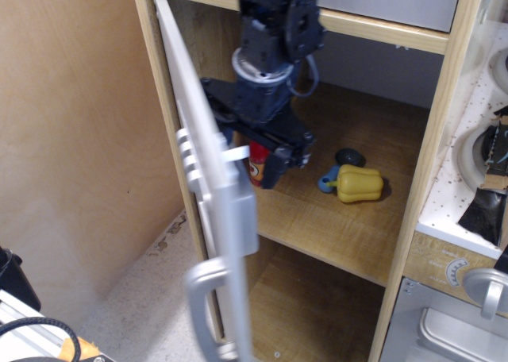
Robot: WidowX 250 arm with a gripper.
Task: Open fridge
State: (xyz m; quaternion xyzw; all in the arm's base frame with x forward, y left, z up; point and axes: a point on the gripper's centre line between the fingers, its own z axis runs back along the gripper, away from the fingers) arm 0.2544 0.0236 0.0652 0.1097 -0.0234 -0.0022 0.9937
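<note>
The fridge (441, 116) has a light wood frame, and its grey door (232, 219) stands swung far open, seen almost edge-on. The door's silver curved handle (205, 294) and round buttons (187, 160) face left. My gripper (273, 170) is inside the fridge, just behind the door's inner face and above the middle shelf (357, 227). Its dark fingers are wide open and hold nothing. The door edge hides part of the gripper's left side.
On the shelf lie a yellow toy pepper (359, 183), a small blue piece (325, 184), a dark round thing (349, 156) and a red can (256, 171) right beside the gripper. At the right are a white speckled counter (468, 179) and the small oven door (452, 330).
</note>
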